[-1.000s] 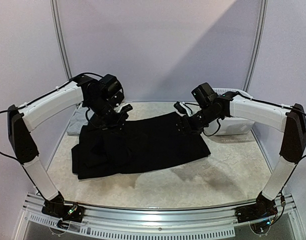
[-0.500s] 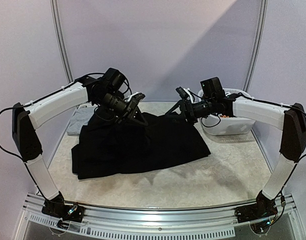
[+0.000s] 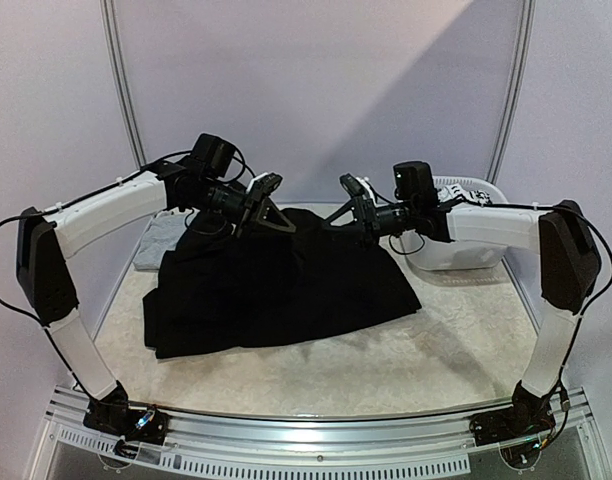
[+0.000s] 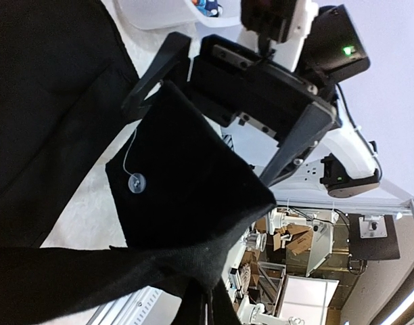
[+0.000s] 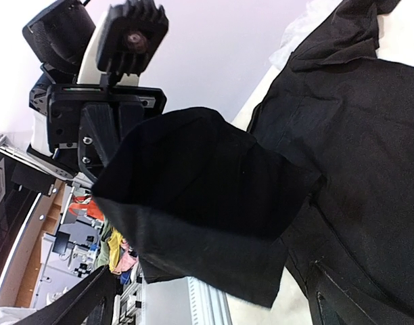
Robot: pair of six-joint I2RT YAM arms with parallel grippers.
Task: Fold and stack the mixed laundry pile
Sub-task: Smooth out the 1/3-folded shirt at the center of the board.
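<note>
A large black garment (image 3: 286, 290) lies spread across the middle of the desk (image 3: 386, 360). At 11 o'clock the left end effector (image 3: 267, 199) pinches the garment's far edge tightly and holds a flap off the desk. At 1 o'clock the right end effector (image 3: 351, 205) is spread wide, facing that flap and gripping nothing. A grey top (image 3: 158, 243) sits at 10 o'clock, and a white basket (image 3: 456, 255) at 2 o'clock.

1. Overhead view bright and soft; a diagonal shadow edge climbs the back wall (image 3: 316, 90) toward 1 o'clock
2. The black garment (image 3: 286, 285) swallows fold detail
3. Right wrist view: wall at 12 o'clock washed out, clutter (image 5: 92, 250) at 7 o'clock soft
</note>
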